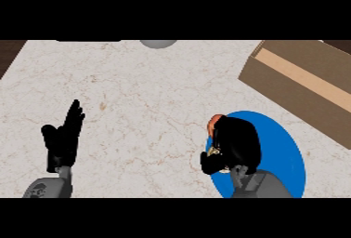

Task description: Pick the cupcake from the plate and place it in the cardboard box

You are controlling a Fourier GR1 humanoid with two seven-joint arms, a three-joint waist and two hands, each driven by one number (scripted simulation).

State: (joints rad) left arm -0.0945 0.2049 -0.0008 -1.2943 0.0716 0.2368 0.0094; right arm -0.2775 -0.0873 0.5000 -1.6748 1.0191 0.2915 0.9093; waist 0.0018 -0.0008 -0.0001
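A blue plate (284, 148) lies at the lower right of the marble counter. My right hand (237, 144) is over its left part, fingers curled round the cupcake (215, 122), of which only an orange-red top and a bit of pale wrapper show past the fingers. The cardboard box (302, 79) sits at the upper right, just beyond the plate, its brown side and a lighter strip facing me. My left hand (63, 137) rests open at the lower left, fingers straight and pointing up, touching nothing.
A grey round object (158, 43) shows partly at the counter's far edge, top middle. Dark wood strips (10, 53) border the counter at the upper left and upper right corners. Bare marble spreads between the two hands.
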